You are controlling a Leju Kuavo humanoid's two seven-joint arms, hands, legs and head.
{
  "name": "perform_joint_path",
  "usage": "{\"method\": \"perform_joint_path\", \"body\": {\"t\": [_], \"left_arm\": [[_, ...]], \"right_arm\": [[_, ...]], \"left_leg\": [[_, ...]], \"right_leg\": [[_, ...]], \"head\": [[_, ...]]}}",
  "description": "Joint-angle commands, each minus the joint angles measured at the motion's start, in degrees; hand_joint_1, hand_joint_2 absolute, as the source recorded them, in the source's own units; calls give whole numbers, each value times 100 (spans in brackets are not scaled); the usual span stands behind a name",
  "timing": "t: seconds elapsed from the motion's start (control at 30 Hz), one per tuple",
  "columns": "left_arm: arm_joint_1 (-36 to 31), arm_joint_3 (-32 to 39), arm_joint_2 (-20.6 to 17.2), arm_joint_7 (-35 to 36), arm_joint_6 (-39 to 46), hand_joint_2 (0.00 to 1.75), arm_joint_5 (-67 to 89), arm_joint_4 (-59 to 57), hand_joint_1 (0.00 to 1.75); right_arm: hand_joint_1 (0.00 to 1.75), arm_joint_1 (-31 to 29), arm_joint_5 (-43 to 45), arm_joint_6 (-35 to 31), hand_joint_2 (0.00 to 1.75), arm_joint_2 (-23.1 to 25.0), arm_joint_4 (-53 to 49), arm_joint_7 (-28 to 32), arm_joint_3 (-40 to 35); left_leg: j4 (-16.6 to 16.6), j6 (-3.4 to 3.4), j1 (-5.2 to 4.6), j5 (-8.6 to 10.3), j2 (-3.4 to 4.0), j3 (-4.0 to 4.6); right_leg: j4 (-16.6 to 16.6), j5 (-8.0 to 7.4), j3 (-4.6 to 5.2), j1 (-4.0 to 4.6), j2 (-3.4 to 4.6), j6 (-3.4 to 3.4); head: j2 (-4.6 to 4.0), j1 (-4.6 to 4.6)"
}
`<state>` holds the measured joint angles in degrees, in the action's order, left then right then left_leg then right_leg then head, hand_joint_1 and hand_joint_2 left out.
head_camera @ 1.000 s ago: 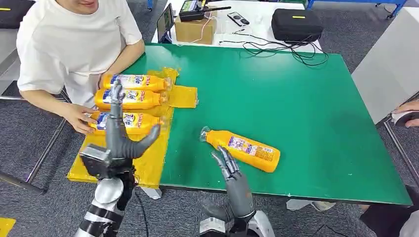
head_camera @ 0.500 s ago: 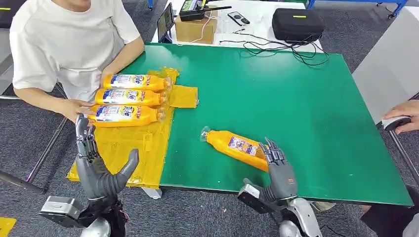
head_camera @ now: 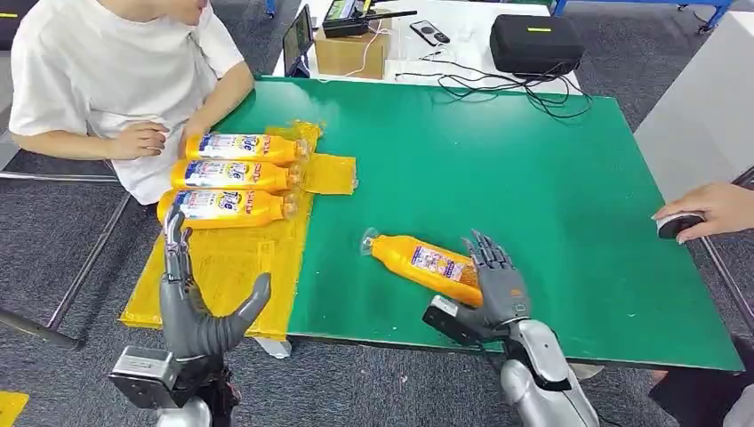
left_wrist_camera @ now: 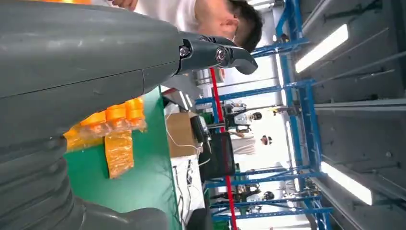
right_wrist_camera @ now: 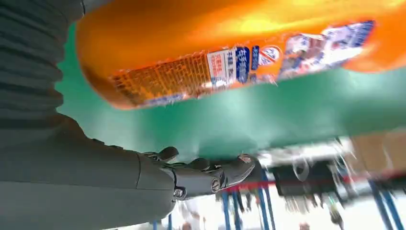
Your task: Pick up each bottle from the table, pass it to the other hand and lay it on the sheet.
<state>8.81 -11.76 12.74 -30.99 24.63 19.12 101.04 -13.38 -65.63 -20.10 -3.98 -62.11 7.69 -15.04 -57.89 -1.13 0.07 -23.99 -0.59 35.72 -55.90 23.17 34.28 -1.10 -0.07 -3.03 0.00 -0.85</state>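
Far left, beyond the bench point(head_camera: 533, 178) edge: person in white shirt point(head_camera: 107, 80), seated, hands close to body.

Left hand point(head_camera: 191, 307) raised off the near-left corner, over the front edge of the yellow sheet point(head_camera: 231, 267); fingers point(head_camera: 175, 249) straight and spread, thumb out to the side, released, nothing held.

On the sheet, far end: 3 orange bottles point(head_camera: 233, 176) lying side by side, touching, caps pointing toward bench centre. Loose yellow flap point(head_camera: 331, 173) just beside the caps.

Centre front, on bare green bench: 4th bottle point(head_camera: 422, 264), lying on its side, angled, cap point(head_camera: 368, 240) toward the sheet, base toward the near edge, well apart from the other 3.

Right hand point(head_camera: 493, 294) at the base end of that bottle, fingers point(head_camera: 487, 258) spread and reaching over it, thumb low beside it. Right wrist view: bottle close against the palm, fingers not curled round it. Not grasped; hand unclenched.

Far right: another person's hand point(head_camera: 707, 209) resting on a small dark object point(head_camera: 680, 224) at the bench edge.
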Motion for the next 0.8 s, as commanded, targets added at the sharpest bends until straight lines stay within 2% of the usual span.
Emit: {"method": "perform_joint_path", "body": {"t": [0.03,0.13,0.2,0.37,0.47,0.6,0.67,0.77,0.8], "left_arm": [[-313,7,-184,99,28,175,23,-538,0],[-308,6,-183,99,29,175,23,-536,0],[-326,1,-244,255,-21,175,67,-594,0],[-281,114,-249,395,-2,175,291,-796,0],[-255,165,-281,545,-83,175,396,-779,0],[-324,275,-308,671,-276,175,337,-903,0],[-309,383,-280,822,-473,175,215,-956,0],[-286,427,-236,764,-437,175,305,-1009,0],[-285,436,-216,754,-424,175,305,-1044,0]], "right_arm": [[0,-713,130,131,175,-20,1165,-64,-182],[0,-699,130,133,175,-14,1172,-64,-187],[0,-915,257,501,175,-14,1558,-205,-224],[0,-1461,36,629,175,74,2465,-540,-359],[0,-1739,-62,1172,175,160,2864,-885,-496],[0,-2031,129,1350,175,223,3252,-934,-464],[0,-2224,171,1773,175,255,3618,-1079,-562],[0,-2267,239,1928,175,281,3841,-1173,-578],[51,-2259,262,1949,175,273,3884,-1178,-584]], "left_leg": [[7,7,2,-6,9,-30],[6,6,4,-9,11,-29],[6,7,3,-11,11,-32],[9,7,0,-8,19,-33],[6,7,1,-9,30,-30],[8,6,1,-4,21,-30],[7,7,2,-4,31,-41],[10,9,3,-3,27,-54],[10,11,7,-6,29,-61]], "right_leg": [[6,5,-28,4,5,15],[6,6,-27,5,7,13],[5,8,-29,5,7,14],[6,3,-26,1,15,13],[3,0,-21,2,26,13],[6,-1,-23,2,16,11],[5,-2,-30,3,19,13],[7,-1,-42,5,13,18],[9,-1,-48,9,14,24]], "head": [[0,0],[0,2],[0,2],[0,2],[0,0],[0,0],[0,0],[0,0],[0,0]]}}
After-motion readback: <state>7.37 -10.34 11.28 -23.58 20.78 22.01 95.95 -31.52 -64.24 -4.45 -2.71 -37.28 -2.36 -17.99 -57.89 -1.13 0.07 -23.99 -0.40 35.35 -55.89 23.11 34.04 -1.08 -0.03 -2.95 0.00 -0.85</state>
